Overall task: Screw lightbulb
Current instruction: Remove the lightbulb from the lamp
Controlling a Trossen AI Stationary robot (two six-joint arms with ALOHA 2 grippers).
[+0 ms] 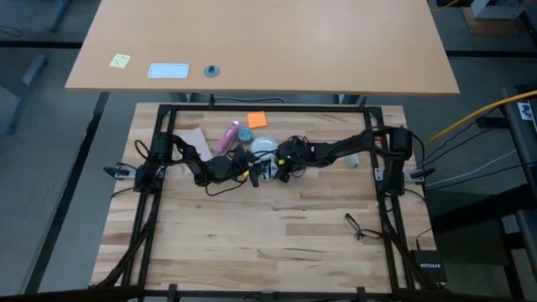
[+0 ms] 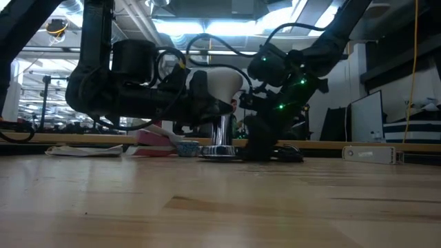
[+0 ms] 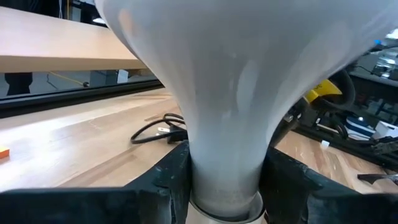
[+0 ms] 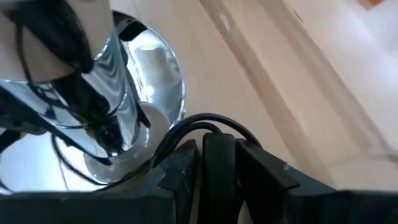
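Where both arms meet near the surface's (image 1: 252,243) far edge: one lightbulb (image 3: 236,93), neck clamped by left tool (image 3: 225,180), above one silver lamp base (image 4: 134,93); right tool (image 4: 217,165) pinching one black cord (image 4: 205,121) beside that base.

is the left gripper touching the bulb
Touching. In the left wrist view the left gripper's dark fingers press against both sides of the lightbulb's narrow neck.

Ceiling lights (image 2: 186,27) glare at the low view's top, leaving the arms as dark silhouettes. The bulb (image 3: 236,93) fills the left wrist view, blurred. Reflections streak the lamp base (image 4: 124,112).
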